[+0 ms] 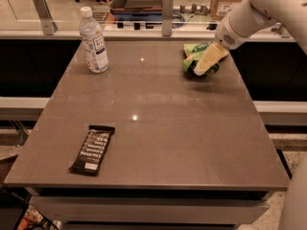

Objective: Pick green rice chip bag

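Note:
The green rice chip bag (193, 51) lies crumpled at the far right of the brown table (158, 128), bright green with pale patches. My gripper (207, 61), pale yellow at the end of the white arm (249, 16), reaches down from the upper right. It sits right at the bag's right side and overlaps it in this view. Part of the bag is hidden behind the gripper. The bag rests on the table.
A clear plastic water bottle (93, 41) stands at the far left of the table. A flat black snack bar wrapper (92, 149) lies near the front left. A glass rail with metal posts (167, 13) runs behind the table's far edge.

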You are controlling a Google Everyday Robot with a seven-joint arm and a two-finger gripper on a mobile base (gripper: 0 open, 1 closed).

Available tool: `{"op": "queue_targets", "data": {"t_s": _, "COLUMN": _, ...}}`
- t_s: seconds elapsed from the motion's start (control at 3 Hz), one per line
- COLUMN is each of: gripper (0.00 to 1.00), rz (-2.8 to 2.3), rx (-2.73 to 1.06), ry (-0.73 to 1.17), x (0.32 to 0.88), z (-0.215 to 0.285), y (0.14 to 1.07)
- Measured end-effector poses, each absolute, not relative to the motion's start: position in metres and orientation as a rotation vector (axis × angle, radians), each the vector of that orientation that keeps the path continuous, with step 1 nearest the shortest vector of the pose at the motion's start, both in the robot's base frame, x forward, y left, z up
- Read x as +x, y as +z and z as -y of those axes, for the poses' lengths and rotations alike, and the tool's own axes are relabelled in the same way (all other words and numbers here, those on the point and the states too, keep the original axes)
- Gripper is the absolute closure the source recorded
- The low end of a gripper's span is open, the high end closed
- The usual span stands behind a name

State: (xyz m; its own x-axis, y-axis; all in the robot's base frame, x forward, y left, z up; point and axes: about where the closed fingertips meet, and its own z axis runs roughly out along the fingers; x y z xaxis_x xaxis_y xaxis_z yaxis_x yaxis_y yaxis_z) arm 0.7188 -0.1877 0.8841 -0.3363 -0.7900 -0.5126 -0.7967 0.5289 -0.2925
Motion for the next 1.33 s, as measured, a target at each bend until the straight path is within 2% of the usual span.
{"op": "queue_targets", "data": {"t_s": 0.33, "gripper": 0.0, "rz": -2.196, "rx": -1.301, "ry": 0.012, "x": 0.7279, "z": 0.183, "y": 0.8689}}
{"op": "queue_targets", "data": {"t_s": 0.67, "gripper": 0.19, "rz": -2.195, "rx": -1.303, "ry": 0.016, "x": 0.7277, "z": 0.1817, "y": 0.8672}}
{"op": "queue_targets", "data": {"t_s": 1.33, "gripper": 0.65, "rz": -2.199, "rx": -1.311, "ry": 0.024, "x": 0.7286, "z": 0.1785, "y": 0.8614}}
